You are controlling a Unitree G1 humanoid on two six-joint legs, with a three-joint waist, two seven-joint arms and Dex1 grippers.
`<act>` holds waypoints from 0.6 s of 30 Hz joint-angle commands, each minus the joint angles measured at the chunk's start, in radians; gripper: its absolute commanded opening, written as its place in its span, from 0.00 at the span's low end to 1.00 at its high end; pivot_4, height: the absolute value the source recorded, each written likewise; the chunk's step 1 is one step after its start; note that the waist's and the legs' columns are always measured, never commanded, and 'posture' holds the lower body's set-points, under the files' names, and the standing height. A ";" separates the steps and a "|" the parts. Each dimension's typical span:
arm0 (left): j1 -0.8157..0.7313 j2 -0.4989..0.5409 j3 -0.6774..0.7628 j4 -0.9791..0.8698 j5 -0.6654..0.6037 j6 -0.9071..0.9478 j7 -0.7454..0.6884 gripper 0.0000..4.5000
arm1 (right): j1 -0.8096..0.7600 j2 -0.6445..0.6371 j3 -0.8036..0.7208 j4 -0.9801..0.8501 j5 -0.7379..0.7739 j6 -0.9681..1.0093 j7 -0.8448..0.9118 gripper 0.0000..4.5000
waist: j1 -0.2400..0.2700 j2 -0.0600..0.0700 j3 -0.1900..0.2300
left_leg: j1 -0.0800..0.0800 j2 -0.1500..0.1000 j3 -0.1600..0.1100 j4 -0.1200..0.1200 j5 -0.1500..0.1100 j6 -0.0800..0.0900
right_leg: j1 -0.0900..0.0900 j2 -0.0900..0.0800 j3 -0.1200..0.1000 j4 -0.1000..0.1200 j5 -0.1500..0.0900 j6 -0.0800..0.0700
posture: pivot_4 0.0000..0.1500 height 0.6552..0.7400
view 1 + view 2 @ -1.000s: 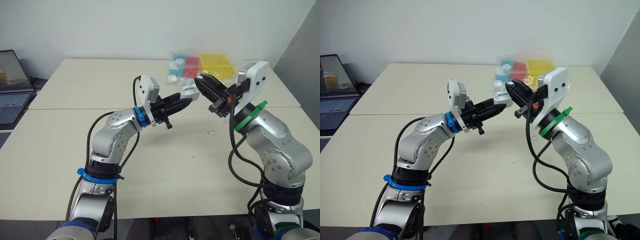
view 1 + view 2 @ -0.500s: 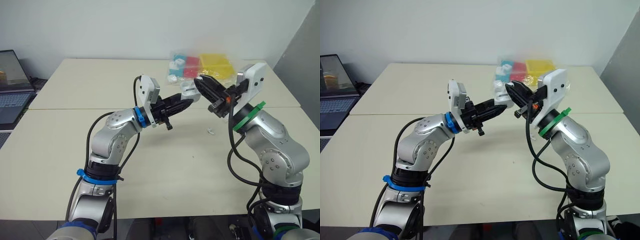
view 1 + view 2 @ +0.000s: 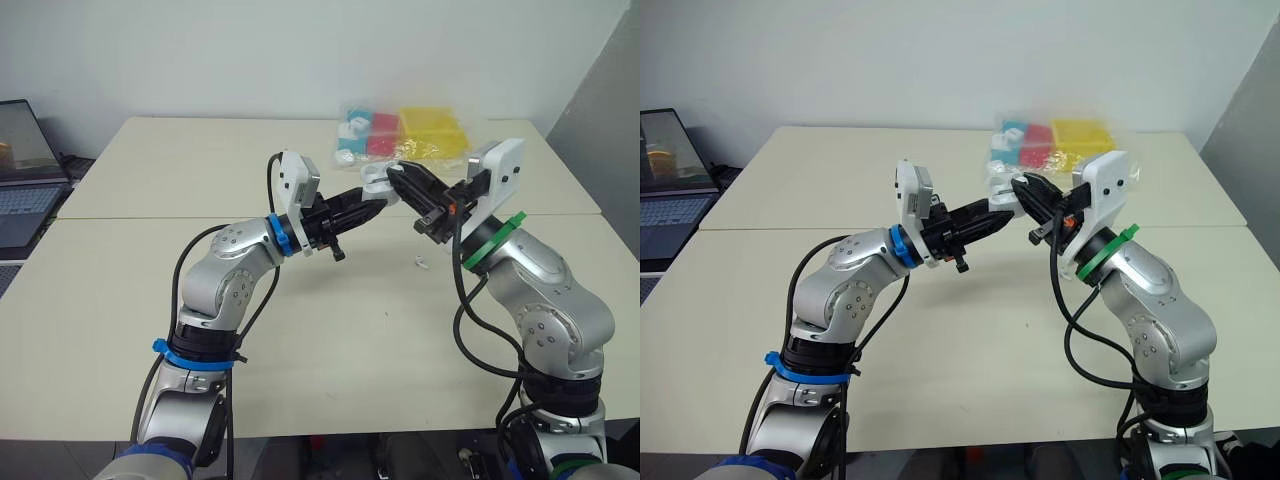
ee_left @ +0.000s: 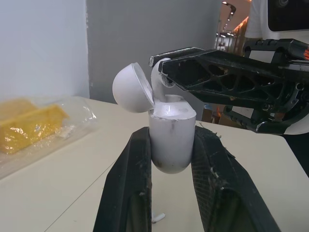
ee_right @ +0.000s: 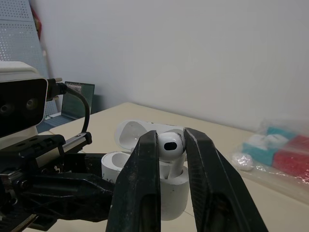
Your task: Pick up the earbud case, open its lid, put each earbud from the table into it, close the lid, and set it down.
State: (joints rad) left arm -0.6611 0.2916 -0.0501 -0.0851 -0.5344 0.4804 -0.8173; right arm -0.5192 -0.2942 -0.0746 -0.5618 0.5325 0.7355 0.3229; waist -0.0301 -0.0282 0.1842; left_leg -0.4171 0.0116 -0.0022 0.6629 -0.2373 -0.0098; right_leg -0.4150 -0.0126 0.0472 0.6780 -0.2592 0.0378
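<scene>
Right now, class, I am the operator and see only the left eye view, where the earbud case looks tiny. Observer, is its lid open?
Observer: Yes. In the left wrist view the earbud case stands upright, clamped between the fingers of the left claw, and its lid is swung open on its hinge.
Operator: Does the right claw actually hold an earbud?
Observer: Yes. The right wrist view shows an earbud pinched in the right claw, directly above the case, with its stem reaching down into the open top.
</scene>
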 commanded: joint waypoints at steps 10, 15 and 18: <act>-0.016 0.001 0.018 -0.041 -0.023 -0.005 -0.003 0.17 | -0.004 -0.008 -0.004 -0.026 0.014 -0.018 0.000 0.46 | 0.000 0.000 0.000 | 0.000 0.000 0.000 0.000 0.000 0.000 | 0.000 0.000 0.000 0.000 0.000 0.000 | 1.00 1.00; -0.016 0.003 0.017 -0.041 -0.022 -0.004 -0.003 0.17 | -0.004 -0.010 -0.003 -0.024 0.013 -0.019 0.002 0.46 | 0.000 0.000 0.000 | 0.000 0.000 0.000 0.000 0.000 0.000 | 0.000 0.000 0.000 0.000 0.000 0.000 | 1.00 1.00; -0.015 0.002 0.017 -0.043 -0.022 -0.003 -0.002 0.17 | -0.005 -0.009 -0.004 -0.023 0.013 -0.020 0.002 0.46 | 0.000 0.000 0.000 | 0.000 0.000 0.000 0.000 0.000 0.000 | 0.000 0.000 0.000 0.000 0.000 0.000 | 1.00 1.00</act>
State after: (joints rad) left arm -0.6612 0.2916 -0.0501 -0.0851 -0.5361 0.4808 -0.8179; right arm -0.5183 -0.2985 -0.0745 -0.5620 0.5345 0.7346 0.3249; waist -0.0301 -0.0282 0.1842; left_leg -0.4171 0.0116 -0.0022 0.6629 -0.2373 -0.0098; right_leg -0.4150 -0.0126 0.0472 0.6780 -0.2592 0.0378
